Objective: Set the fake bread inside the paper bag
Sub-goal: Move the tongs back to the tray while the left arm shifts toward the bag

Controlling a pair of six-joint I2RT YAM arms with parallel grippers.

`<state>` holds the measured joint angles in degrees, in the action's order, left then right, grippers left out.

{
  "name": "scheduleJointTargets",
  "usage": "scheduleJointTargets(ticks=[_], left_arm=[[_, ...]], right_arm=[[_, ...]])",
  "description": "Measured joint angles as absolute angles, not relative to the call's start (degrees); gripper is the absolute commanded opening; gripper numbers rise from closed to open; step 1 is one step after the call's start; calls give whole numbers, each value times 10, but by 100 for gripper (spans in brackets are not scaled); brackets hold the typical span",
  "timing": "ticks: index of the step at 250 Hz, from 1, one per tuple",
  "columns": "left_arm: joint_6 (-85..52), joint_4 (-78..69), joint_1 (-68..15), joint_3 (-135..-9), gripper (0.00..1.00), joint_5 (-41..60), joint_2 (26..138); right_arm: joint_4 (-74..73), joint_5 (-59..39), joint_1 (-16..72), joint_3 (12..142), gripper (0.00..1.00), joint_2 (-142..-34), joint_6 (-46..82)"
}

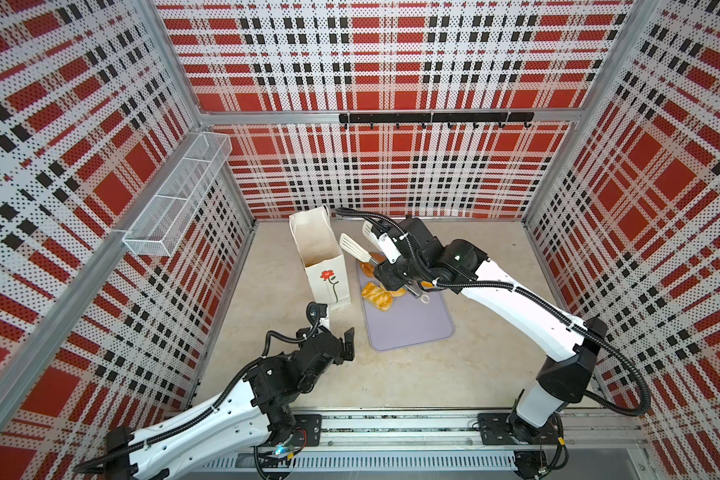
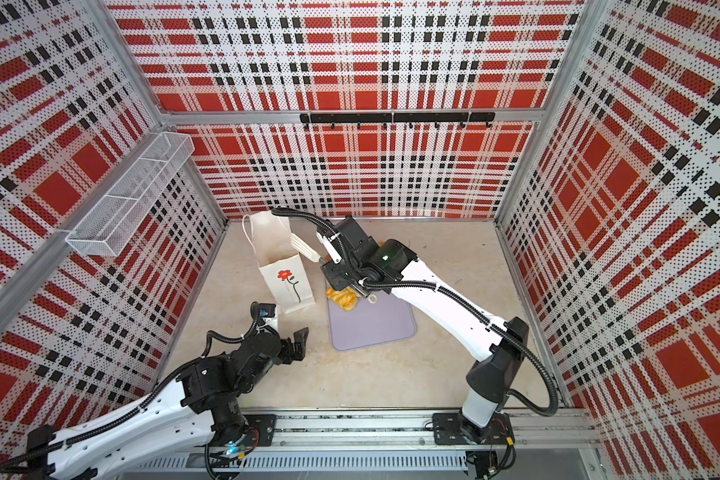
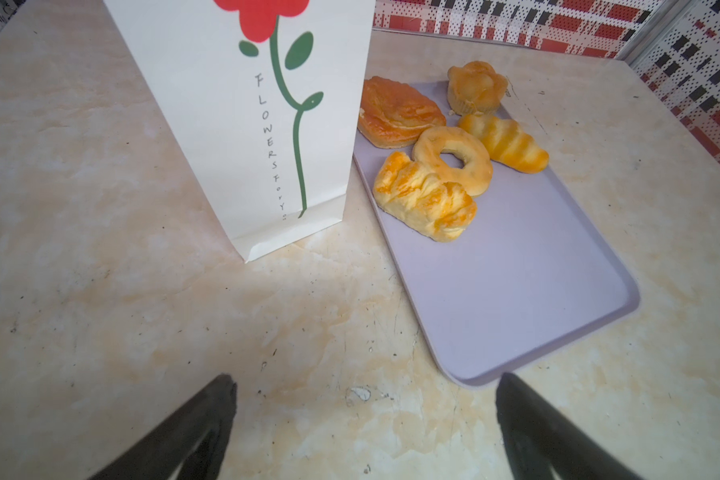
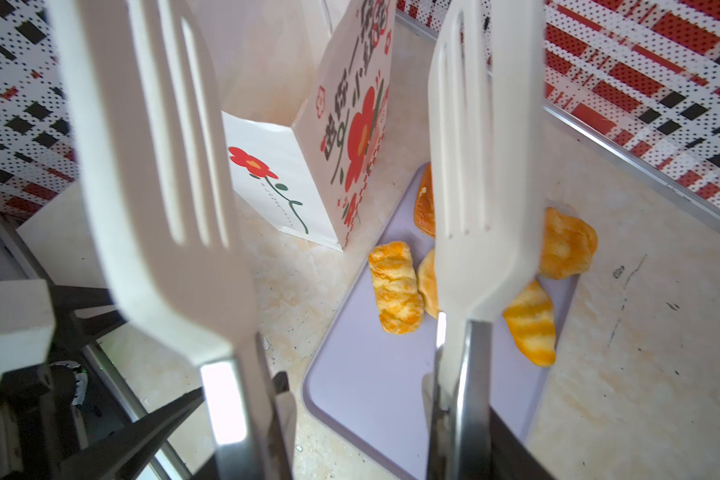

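Note:
The white paper bag with a red flower stands upright and open. Beside it the fake bread lies on the lilac tray: a flaky square, a bun, a croissant, a ring doughnut and a striped pastry. My right gripper holds white slotted tongs. Their blades are apart above the bread, with nothing between them. My left gripper is open, low over the table in front of the bag.
A wire basket hangs on the left wall and a black hook rail on the back wall. The tray has bare room at its near end. Plaid walls close three sides.

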<state>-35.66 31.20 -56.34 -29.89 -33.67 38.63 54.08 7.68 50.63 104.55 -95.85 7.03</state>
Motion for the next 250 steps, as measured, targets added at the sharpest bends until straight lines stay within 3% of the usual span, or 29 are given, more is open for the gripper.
scheduleJointTargets(ticks=[143, 250], left_arm=[[-342, 278, -535, -342, 99, -288, 474], [-340, 266, -527, -373, 99, -285, 519]], right_arm=[[525, 83, 444, 787, 60, -770, 120], [492, 36, 376, 652, 59, -767, 130]])
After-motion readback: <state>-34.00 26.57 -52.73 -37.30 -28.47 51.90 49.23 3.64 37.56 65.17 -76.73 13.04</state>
